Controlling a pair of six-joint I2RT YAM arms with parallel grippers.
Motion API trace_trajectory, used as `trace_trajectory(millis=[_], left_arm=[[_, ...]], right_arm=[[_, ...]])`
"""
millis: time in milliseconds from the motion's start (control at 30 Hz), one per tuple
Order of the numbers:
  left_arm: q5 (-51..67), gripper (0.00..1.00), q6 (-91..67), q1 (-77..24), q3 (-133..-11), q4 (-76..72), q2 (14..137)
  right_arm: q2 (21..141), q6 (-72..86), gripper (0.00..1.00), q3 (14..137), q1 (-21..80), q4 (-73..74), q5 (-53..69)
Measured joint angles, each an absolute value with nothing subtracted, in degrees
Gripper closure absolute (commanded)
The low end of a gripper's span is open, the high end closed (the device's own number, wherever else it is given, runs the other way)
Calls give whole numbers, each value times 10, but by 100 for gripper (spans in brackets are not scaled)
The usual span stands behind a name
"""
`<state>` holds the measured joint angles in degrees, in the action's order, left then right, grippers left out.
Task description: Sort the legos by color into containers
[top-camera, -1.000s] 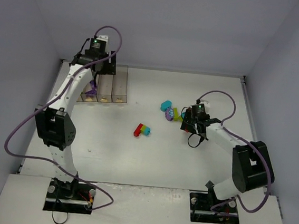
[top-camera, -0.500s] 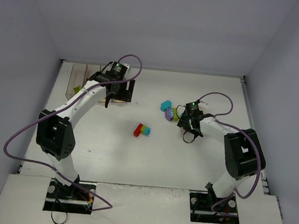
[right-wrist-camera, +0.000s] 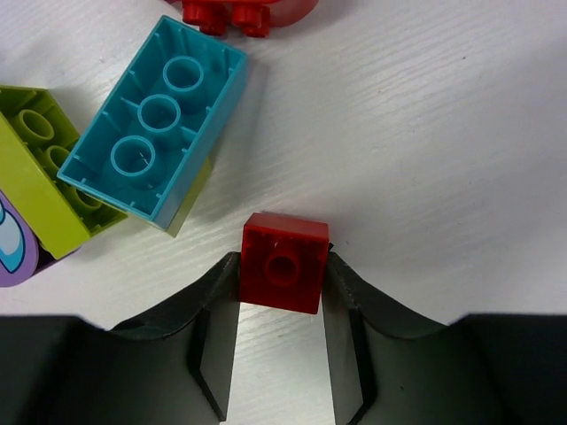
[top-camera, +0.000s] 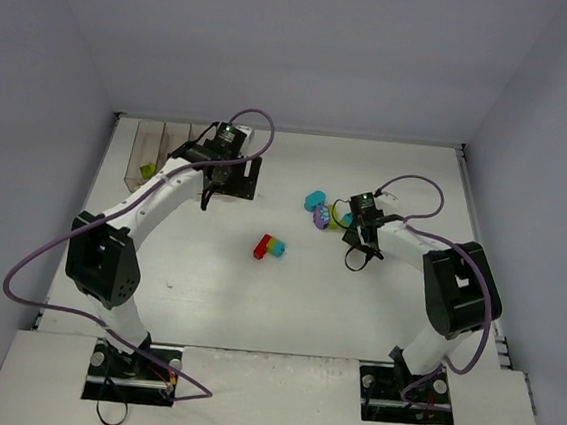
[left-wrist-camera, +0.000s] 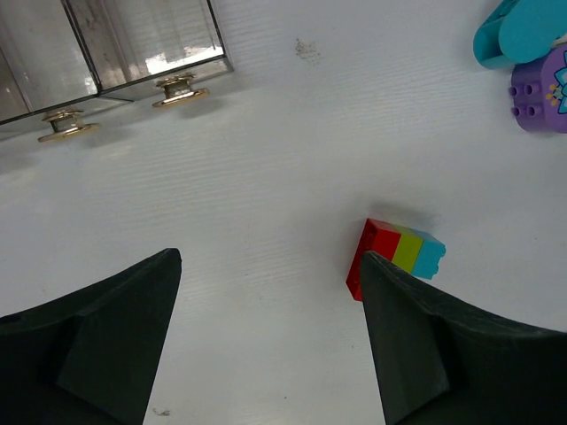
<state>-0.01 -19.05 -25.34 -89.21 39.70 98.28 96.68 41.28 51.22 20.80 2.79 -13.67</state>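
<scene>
The clear containers (top-camera: 158, 143) stand in a row at the back left, with a lime green brick (top-camera: 147, 170) in one. Their near ends show in the left wrist view (left-wrist-camera: 142, 44). My left gripper (top-camera: 230, 187) is open and empty above the table (left-wrist-camera: 270, 258). A red, green and teal brick (top-camera: 270, 245) lies by its right finger (left-wrist-camera: 396, 254). My right gripper (top-camera: 356, 230) is shut on a small red brick (right-wrist-camera: 283, 274) at table level. Beside it lie a teal brick (right-wrist-camera: 155, 115), a lime green brick (right-wrist-camera: 40, 168) and a purple piece (right-wrist-camera: 13, 252).
A red piece (right-wrist-camera: 239, 11) lies just beyond the right gripper. The loose cluster (top-camera: 319, 208) lies at the middle right of the table; teal (left-wrist-camera: 523, 27) and purple (left-wrist-camera: 540, 88) bricks of it show in the left wrist view. Grey walls enclose the table.
My left arm has swung right, away from above the containers to the table beside them. My right gripper has shifted slightly toward the cluster.
</scene>
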Motion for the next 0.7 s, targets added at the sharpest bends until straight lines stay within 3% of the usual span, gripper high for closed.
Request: trace_trajectory(millis=[67, 267, 300, 467, 700], left_arm=[[4, 25, -191, -257, -892, 396, 983], [56, 25, -194, -259, -892, 390, 982], [71, 25, -197, -259, -892, 387, 982], [224, 25, -230, -261, -886, 340, 980], [360, 26, -262, -293, -878, 297, 980]], right_arm=[[967, 403, 100, 512, 212, 28, -139], [903, 284, 100, 486, 273, -2, -132], [804, 203, 100, 463, 312, -47, -84], [714, 103, 100, 423, 316, -127, 14], [686, 12, 99, 422, 336, -171, 139]])
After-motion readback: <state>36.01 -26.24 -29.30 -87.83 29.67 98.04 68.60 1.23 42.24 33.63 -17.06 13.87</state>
